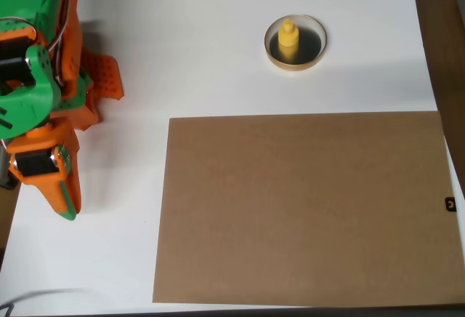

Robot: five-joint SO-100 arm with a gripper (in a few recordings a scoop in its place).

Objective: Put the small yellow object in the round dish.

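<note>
The small yellow object (288, 38) is sitting upright inside the round dish (315, 51), so the task is looking done, while the orange and green hand (64, 201) is resting well away from the dish, seemingly closed and empty.

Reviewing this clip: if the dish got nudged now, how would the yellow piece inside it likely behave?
The small yellow object stands upright in the round dish; its narrow knob over a wider base suggests it might tip. It looks like light, stiff plastic. The dark glossy inside may let it slide.
</note>
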